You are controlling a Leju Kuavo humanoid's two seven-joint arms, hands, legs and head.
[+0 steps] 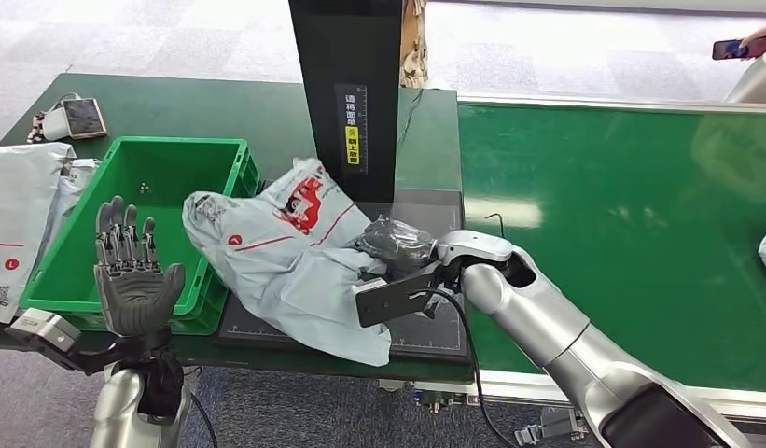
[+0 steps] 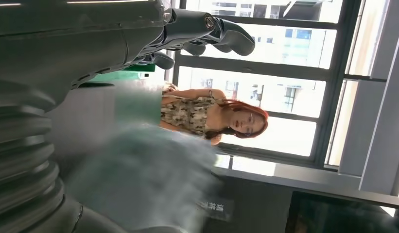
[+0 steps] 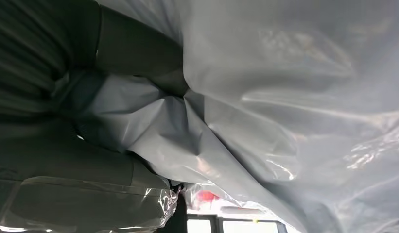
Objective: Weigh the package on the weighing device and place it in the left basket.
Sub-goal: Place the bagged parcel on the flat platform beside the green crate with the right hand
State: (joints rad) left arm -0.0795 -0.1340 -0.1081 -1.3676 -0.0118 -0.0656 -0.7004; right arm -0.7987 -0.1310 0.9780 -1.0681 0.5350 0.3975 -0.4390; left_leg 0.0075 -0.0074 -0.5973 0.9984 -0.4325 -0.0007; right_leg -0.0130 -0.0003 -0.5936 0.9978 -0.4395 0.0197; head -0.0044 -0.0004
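Gripping the crumpled grey plastic mailer package (image 1: 295, 252) with my right hand (image 1: 397, 247), bag draped left over black flat scale (image 1: 435, 331), beside green plastic basket (image 1: 127, 168). My left hand (image 1: 132, 271) spread wide, holding nothing.

The black post (image 1: 346, 89) behind the scale plate (image 1: 435, 327) carries a vertical label (image 1: 352, 128) of Chinese characters, white and yellow, too small to read. The grey package (image 1: 285, 257) bears a red logo, its lettering illegible.
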